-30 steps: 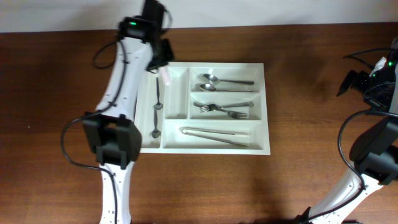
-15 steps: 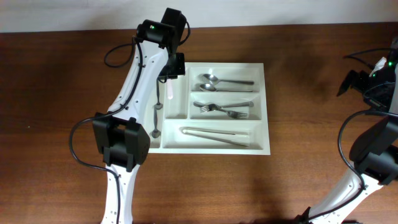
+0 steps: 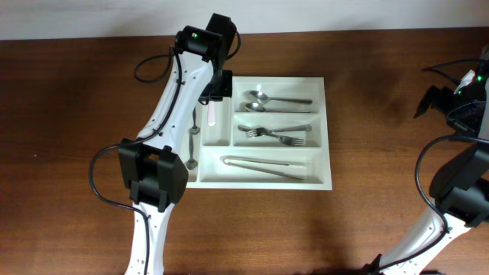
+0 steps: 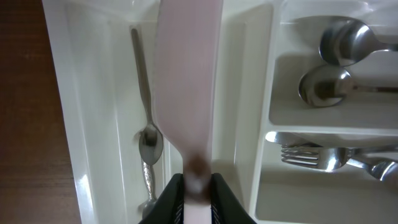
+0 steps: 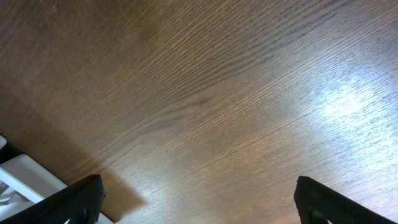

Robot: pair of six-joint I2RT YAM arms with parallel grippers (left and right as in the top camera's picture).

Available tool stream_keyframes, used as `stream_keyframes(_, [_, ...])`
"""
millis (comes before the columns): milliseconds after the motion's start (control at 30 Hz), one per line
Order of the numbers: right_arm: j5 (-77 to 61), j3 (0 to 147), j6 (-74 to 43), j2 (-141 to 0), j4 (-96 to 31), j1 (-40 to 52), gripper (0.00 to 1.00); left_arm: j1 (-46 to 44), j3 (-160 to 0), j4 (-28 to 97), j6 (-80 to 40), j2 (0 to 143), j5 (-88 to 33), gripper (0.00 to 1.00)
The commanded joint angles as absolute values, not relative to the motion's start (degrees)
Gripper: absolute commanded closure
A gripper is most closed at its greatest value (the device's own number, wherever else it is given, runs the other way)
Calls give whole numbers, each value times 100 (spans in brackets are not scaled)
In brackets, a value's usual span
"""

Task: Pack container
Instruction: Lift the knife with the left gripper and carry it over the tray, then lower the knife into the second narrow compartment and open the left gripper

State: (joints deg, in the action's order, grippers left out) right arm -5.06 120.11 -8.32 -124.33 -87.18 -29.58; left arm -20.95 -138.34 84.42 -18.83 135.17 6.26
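Container [image 3: 267,185] sits on the wooden table [image 3: 76,99]. The left gripper [image 4: 198,186], at the container's far-left corner, is clenched on a pale pink flat utensil [image 4: 186,81] hanging over the inner narrow slot, beside two spoons in the outer one. The right gripper [image 5: 202,202] is spread wide, holding nothing, well off the container's other side. Spoons [image 3: 263,101], forks [image 3: 275,135] and tongs [image 3: 263,166] lie in the wide slots.

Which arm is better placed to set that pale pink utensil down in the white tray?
Left, I would say. The left gripper is shut on the pink utensil, right above the tray and its narrow compartments. The right gripper stands open far off to the side, over the wooden table.
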Motion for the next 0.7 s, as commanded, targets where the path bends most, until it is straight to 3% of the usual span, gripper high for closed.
stream_keyframes(0, [-539,12092,-790,-12289,-8720,-2932,1,-2095,-13880,8440,-1791,13393,692,57])
stream_keyframes(100, [-539,12092,-790,-12289,-8720,-2932,1,-2095,-13880,8407,-1789,13393,692,24])
stream_keyframes(233, [-539,12092,-790,-12289,-8720,-2932,1,-2095,-13880,8401,-1789,13393,694,1])
stream_keyframes(500, [-539,12092,-790,-12289,-8720,-2932,1,-1782,-14108,8412,-1887,12807,803,1])
stream_keyframes(667, [-539,12092,-790,-12289,-8720,-2932,1,-1229,-14105,9507,-2620,12009,1575,1])
